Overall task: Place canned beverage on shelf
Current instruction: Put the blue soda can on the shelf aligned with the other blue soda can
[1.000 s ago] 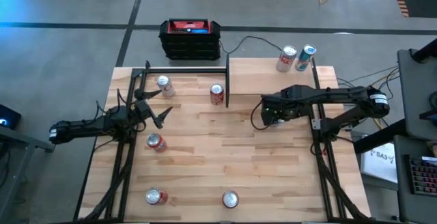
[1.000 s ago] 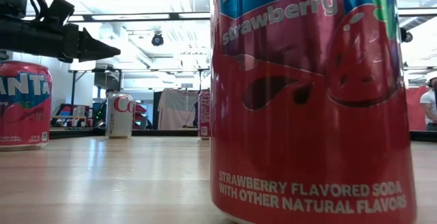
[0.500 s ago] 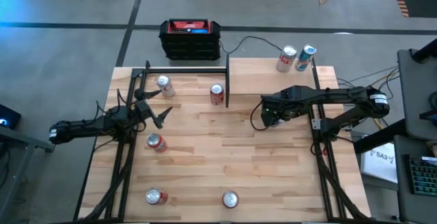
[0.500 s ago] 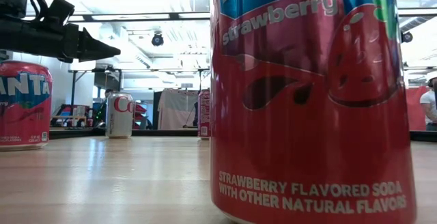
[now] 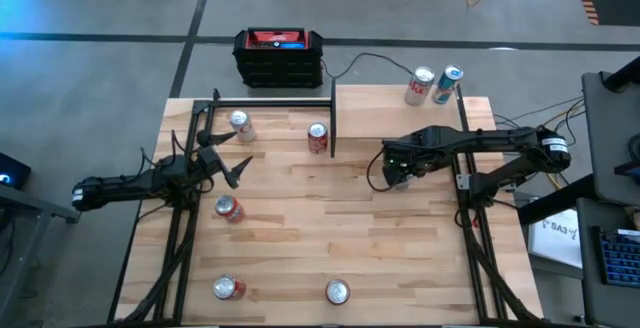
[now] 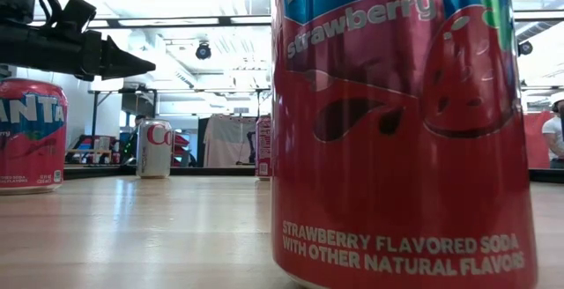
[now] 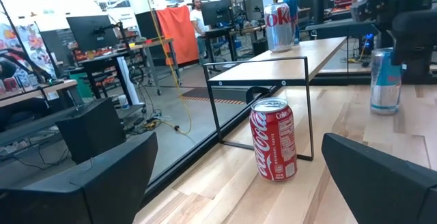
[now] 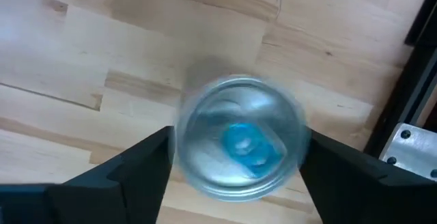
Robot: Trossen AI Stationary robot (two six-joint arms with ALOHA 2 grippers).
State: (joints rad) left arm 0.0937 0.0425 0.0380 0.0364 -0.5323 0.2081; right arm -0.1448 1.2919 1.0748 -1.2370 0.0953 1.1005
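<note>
Right hand (image 8: 235,159) straddling can (image 8: 239,138), wrist-only

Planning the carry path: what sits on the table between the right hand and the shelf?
Nothing. In the high view, the table is bare wood between the right hand and the shelf.

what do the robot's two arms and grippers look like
Both arms are dark, near-black jointed links, with black cables looping beside them. The left gripper ends in two slim pointed black fingers. The right gripper has a blockier black head; up close its fingers are broad, flat, matte black wedges. No markings are readable.
</note>
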